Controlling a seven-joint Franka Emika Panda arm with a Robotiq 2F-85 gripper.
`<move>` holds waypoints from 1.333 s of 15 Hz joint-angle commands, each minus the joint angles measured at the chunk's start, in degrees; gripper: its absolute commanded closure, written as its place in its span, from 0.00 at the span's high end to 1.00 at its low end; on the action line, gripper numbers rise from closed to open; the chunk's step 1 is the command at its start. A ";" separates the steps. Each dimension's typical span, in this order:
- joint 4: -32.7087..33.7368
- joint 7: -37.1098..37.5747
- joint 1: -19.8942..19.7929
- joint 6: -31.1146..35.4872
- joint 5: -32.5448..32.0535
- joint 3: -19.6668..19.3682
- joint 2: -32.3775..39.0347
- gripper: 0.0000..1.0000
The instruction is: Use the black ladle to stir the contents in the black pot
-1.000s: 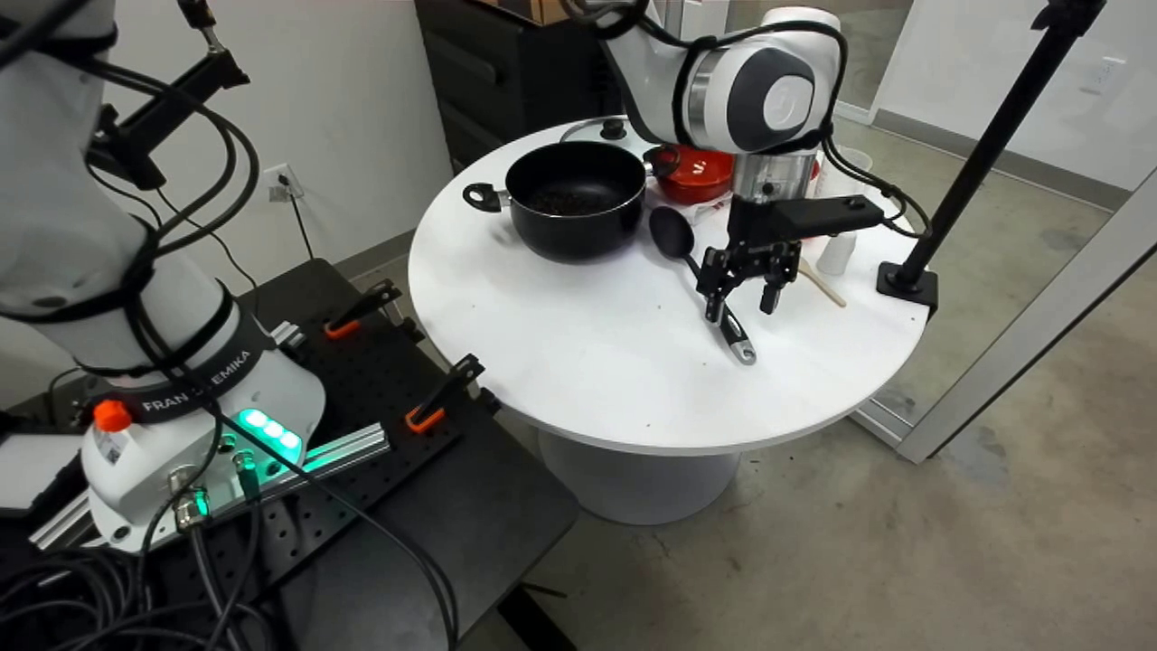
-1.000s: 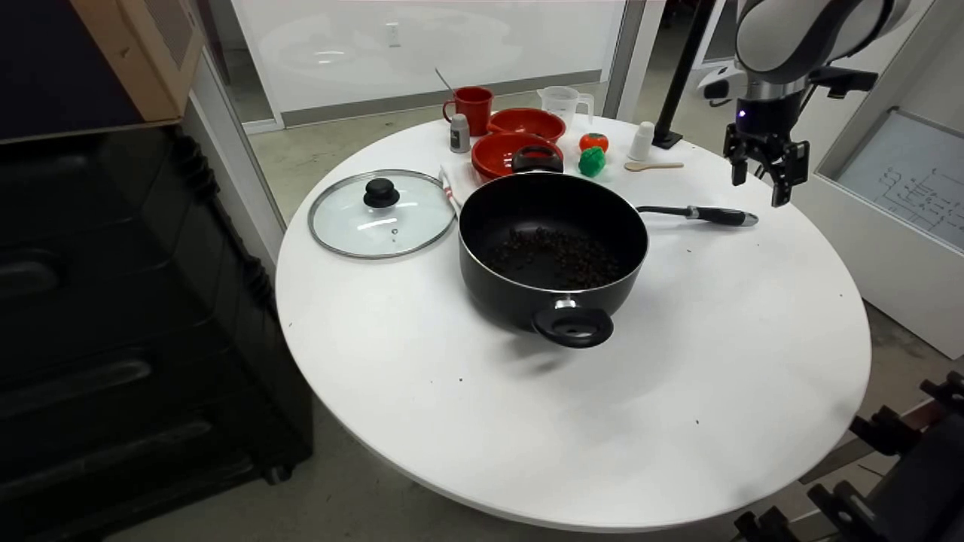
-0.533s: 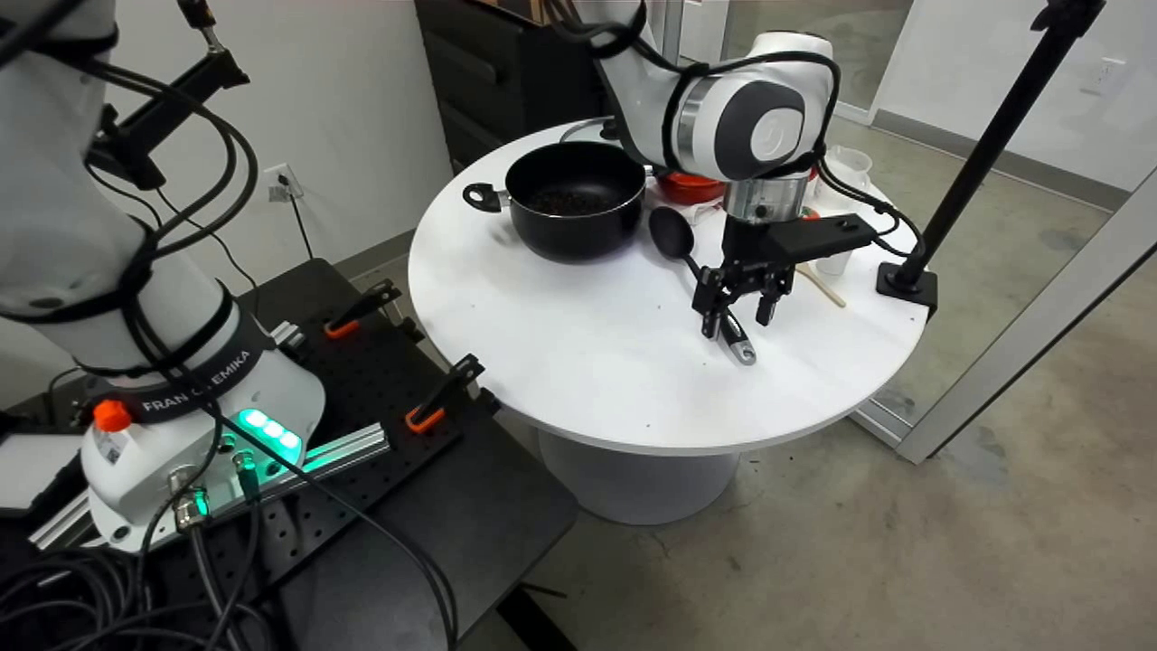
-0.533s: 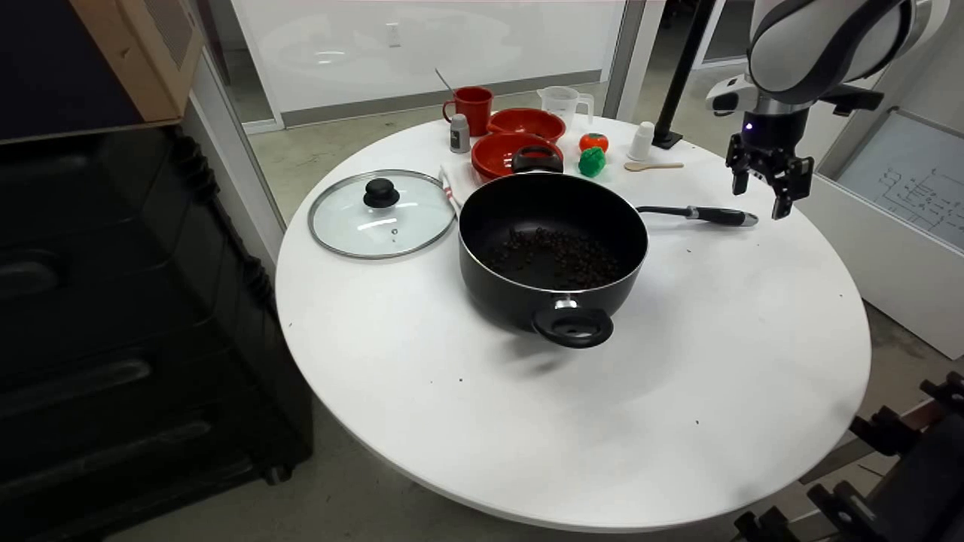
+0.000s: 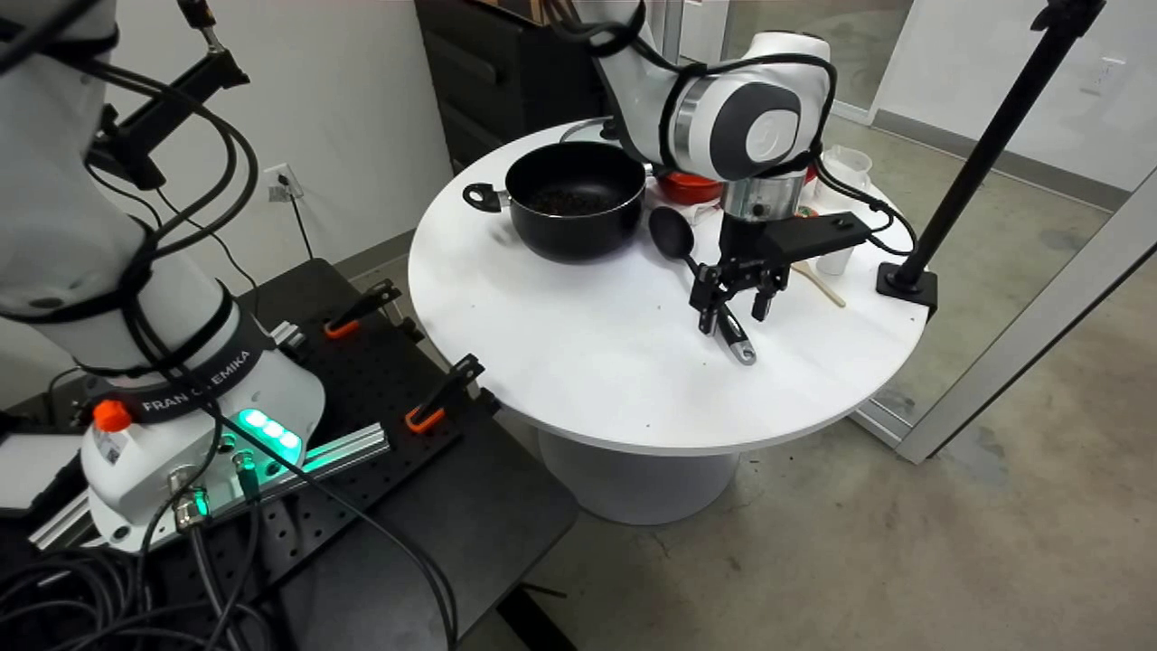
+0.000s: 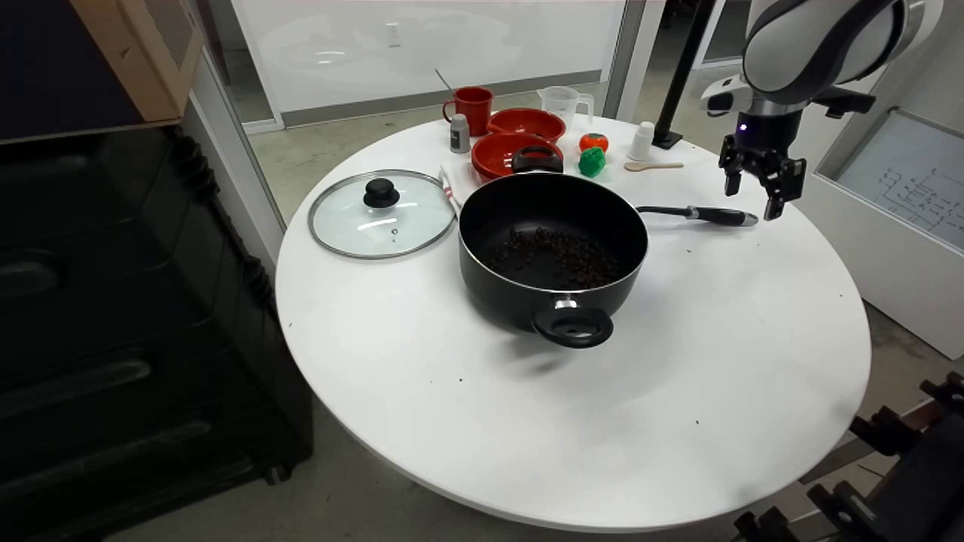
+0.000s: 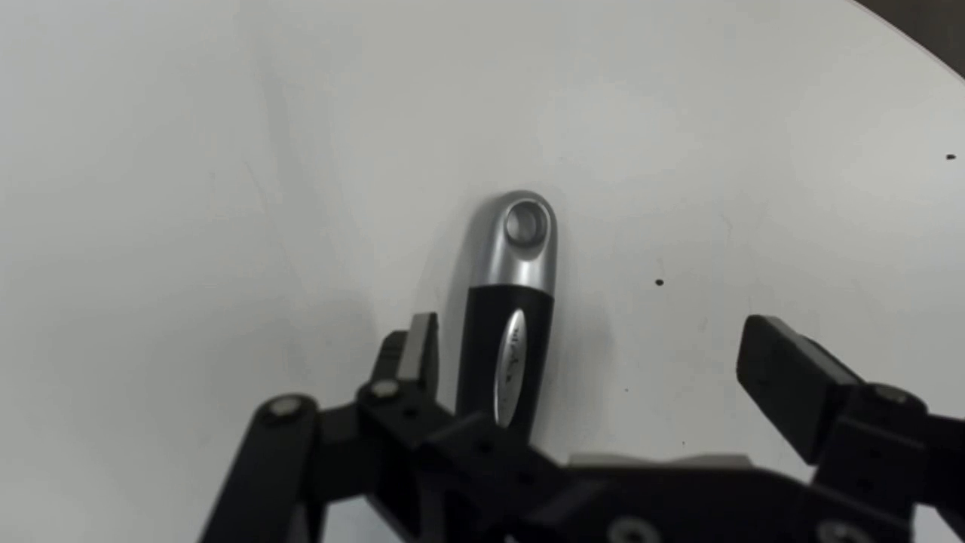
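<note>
Below the spread claw (image 7: 591, 332) lies the ladle (image 7: 507, 311); its bowl (image 5: 671, 233) shows only in an exterior view.

White arm (image 6: 783, 59), black pincer (image 7: 592, 351), seemingly silver-screwed.

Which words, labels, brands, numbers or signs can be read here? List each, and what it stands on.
"FRAN" and "EMIKA": black band on the Franka arm's base; letters between are hidden.
Too blurred to read: script on the silver badge of the black ladle.
Too small to read: handwriting on the whiteboard.
Too small: dark label on the small gray bottle.
Too small: white sticker on the same base.
</note>
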 commanded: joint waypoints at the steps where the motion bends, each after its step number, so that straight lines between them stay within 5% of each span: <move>1: 2.78 -2.38 -0.05 -1.67 2.21 0.38 1.91 1.00; 8: 7.27 -2.00 0.50 -3.35 2.18 0.19 5.53 0.96; 10: 8.12 -2.13 0.54 -4.06 2.05 0.16 6.01 0.72; 12: 8.54 -2.46 0.43 -4.64 2.05 0.28 6.05 0.64; 20: 8.88 -4.76 0.32 -5.62 1.92 0.22 5.63 0.03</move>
